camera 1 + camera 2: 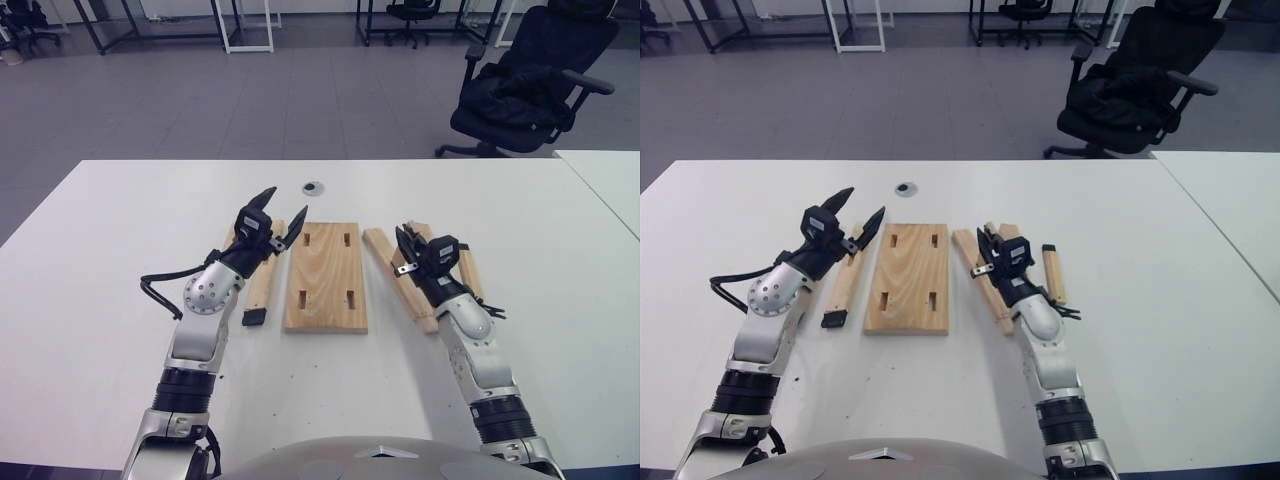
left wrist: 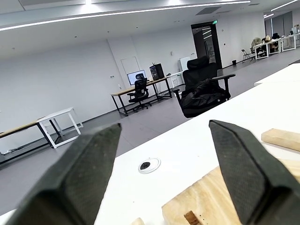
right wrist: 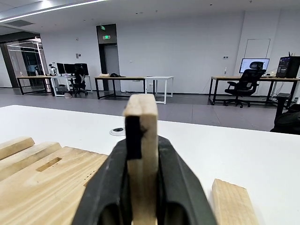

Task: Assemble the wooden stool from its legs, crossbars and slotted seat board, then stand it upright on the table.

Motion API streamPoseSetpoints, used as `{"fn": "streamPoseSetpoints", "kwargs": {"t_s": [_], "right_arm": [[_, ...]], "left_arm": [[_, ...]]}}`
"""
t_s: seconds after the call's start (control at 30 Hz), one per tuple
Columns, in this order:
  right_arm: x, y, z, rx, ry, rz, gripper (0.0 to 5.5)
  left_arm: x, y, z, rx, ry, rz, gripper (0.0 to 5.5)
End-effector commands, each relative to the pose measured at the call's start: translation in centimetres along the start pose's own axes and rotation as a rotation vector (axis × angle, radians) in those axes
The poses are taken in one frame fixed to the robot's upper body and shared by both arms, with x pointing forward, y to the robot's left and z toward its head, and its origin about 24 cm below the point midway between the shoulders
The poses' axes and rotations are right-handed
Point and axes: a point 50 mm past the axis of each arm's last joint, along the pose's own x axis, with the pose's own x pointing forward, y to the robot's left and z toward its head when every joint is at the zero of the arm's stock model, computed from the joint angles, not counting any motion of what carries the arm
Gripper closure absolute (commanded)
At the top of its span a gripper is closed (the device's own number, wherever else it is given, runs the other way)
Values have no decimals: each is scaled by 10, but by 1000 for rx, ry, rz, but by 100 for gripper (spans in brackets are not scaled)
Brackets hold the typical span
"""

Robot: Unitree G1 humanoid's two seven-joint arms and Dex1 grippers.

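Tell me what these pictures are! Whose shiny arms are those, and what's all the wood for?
Those are a robot's two arms. Two pictures come from cameras in its head, looking down at a white table. The other two come from little cameras on its wrists, so you see the jaws up close. On the table lies a flat seat board with four slots. Wooden sticks lie on both sides of it. They are pieces for building a stool. The left jaws are wide open over the sticks left of the board, holding nothing. The right jaws are shut on a wooden piece, on the other side of the board.
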Motion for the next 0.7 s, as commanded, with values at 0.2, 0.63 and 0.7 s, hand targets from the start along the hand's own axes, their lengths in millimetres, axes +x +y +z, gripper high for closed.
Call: {"fn": "streamPoseSetpoints", "kwargs": {"t_s": [0.2, 0.63, 0.7], "right_arm": [[6, -11, 13, -29, 133, 58, 352], [-5, -7, 23, -21, 660, 118, 210], [-9, -12, 17, -48, 715, 92, 210]], "left_arm": [[2, 3, 0, 30, -7, 19, 207], [0, 4, 3, 117, 14, -6, 207], [-1, 4, 3, 118, 16, -4, 207]]}}
